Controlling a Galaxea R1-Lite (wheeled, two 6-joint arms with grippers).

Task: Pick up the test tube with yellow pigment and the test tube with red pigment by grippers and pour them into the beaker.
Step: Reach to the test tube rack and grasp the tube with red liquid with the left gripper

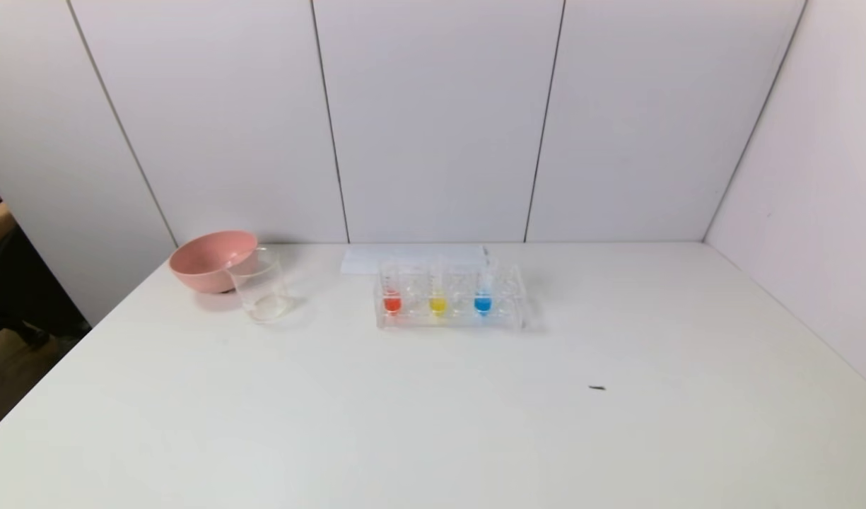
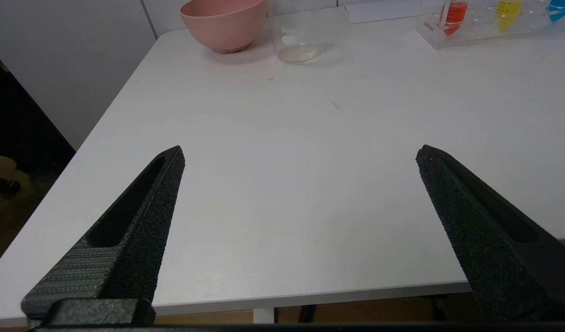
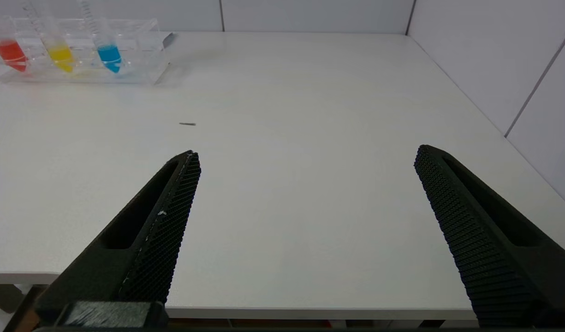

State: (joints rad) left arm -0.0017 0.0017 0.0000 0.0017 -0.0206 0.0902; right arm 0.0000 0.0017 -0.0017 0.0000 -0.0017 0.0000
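On a white table set against pale wall panels, a pink bowl sits farthest to the left near the back edge, with the beaker touching or just in front of its right side; the beaker stands upright and looks nearly empty, with only a faint film at the bottom. To the right, near the middle of the table, a clear rack holds three tubes in a row: the test tube with red pigment at the left end, the test tube with yellow pigment beside it in the middle, and a blue-liquid tube to the right, leaning slightly. A sheet of white paper lies flat behind the rack, against the wall. Farther right and nearer the front, a small dark speck marks the otherwise bare tabletop.

Neither arm appears in the head view. The left gripper hangs at the near edge of the table on the left side, its two black fingers spread wide and holding nothing, well apart from the beaker and bowl. The right gripper is likewise at the near edge on the right side, fingers spread wide and empty, well short of the rack.
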